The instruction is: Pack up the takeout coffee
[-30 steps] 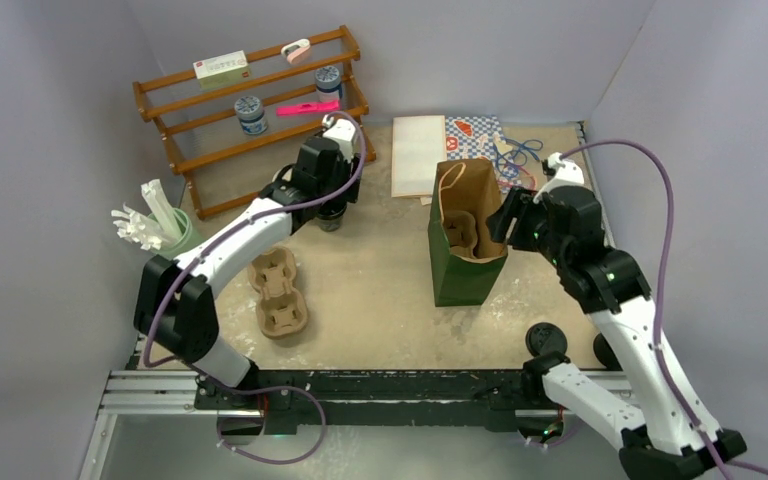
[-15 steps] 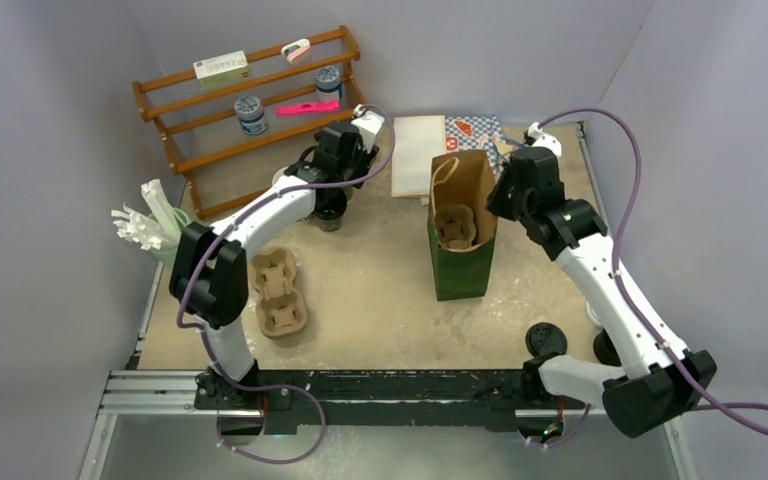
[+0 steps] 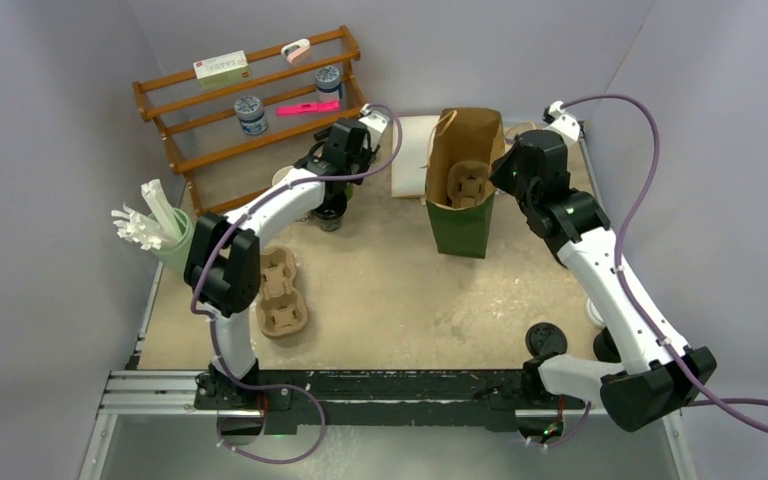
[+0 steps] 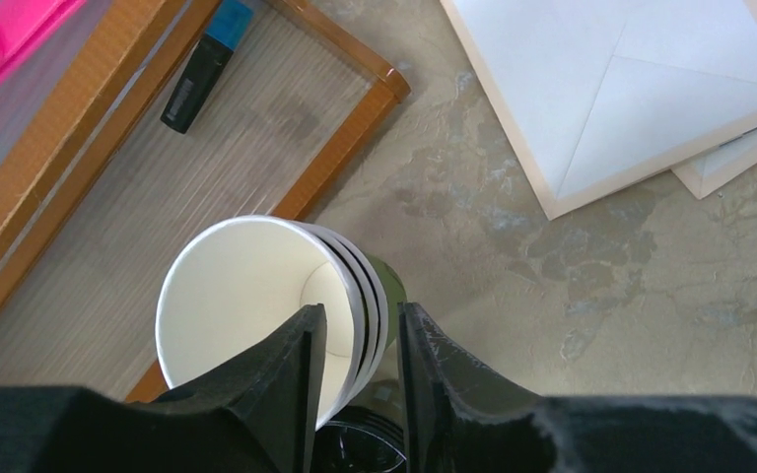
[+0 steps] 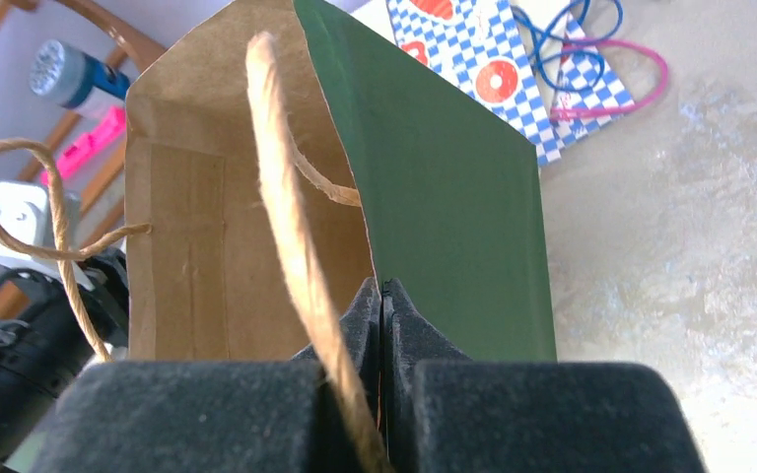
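Observation:
Three lidless green cups, white inside, stand nested in a stack by the rack's foot. My left gripper straddles the stack's near wall, one finger inside and one outside, open with thin gaps. Just below the fingers is a round black lid, seemingly the takeout coffee; its cup body is hidden. My right gripper is shut on the right rim of the green paper bag. The bag stands at the back centre, mouth tipped, with a pulp carrier inside.
A wooden rack with jars and a pink item fills the back left; a blue marker lies on its lowest shelf. A pulp carrier, a cutlery cup, white envelopes and a black lid are on the table.
My right gripper shut on the bag's rim and drew the bag toward the back of the table, tipping it. My left gripper narrowed around the cup stack's wall.

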Motion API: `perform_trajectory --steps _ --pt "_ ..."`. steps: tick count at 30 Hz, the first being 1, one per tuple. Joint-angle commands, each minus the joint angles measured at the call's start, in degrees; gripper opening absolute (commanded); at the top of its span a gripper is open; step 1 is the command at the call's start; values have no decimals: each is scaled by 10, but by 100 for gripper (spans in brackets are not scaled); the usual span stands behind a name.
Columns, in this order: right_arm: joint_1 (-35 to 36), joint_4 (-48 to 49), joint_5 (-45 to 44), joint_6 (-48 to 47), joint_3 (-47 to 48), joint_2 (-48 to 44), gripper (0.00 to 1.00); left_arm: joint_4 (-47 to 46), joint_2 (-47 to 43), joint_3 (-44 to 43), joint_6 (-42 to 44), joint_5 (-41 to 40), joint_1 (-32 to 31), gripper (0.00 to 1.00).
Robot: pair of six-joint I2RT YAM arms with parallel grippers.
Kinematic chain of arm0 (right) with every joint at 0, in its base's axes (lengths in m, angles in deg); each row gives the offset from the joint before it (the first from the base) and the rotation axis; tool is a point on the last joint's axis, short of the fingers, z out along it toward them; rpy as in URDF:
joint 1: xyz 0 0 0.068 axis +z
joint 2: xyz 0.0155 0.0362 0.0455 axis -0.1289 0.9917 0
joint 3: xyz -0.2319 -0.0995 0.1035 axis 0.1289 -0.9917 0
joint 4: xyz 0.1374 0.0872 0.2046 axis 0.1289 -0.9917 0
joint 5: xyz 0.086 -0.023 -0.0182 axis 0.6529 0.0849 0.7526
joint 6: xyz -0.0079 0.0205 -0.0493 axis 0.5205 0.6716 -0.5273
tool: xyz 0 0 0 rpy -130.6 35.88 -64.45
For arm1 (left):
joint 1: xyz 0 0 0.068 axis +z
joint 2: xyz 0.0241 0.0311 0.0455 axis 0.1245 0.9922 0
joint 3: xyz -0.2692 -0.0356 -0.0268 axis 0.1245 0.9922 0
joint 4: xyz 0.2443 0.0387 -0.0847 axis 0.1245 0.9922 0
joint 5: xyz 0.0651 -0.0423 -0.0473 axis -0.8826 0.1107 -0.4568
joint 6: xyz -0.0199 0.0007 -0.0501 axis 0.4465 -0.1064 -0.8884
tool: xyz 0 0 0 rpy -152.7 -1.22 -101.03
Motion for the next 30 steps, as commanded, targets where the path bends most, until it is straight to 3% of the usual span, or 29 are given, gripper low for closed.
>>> perform_trajectory --steps 1,7,12,15,22,30 --pt "-1 52 -34 5 37 6 0 1 12 -33 9 -12 3 33" --pt "-1 99 18 28 31 17 0 26 30 -50 15 -45 4 27" --pt "-2 94 8 48 21 29 2 44 40 -63 16 -52 3 22" --pt "-4 94 1 53 -5 27 29 44 40 -64 18 -52 3 15" --pt "-5 56 -8 32 -5 13 60 67 43 -87 25 -51 3 4" --pt "-6 32 -4 -7 21 -27 71 88 33 -110 18 -43 3 4"
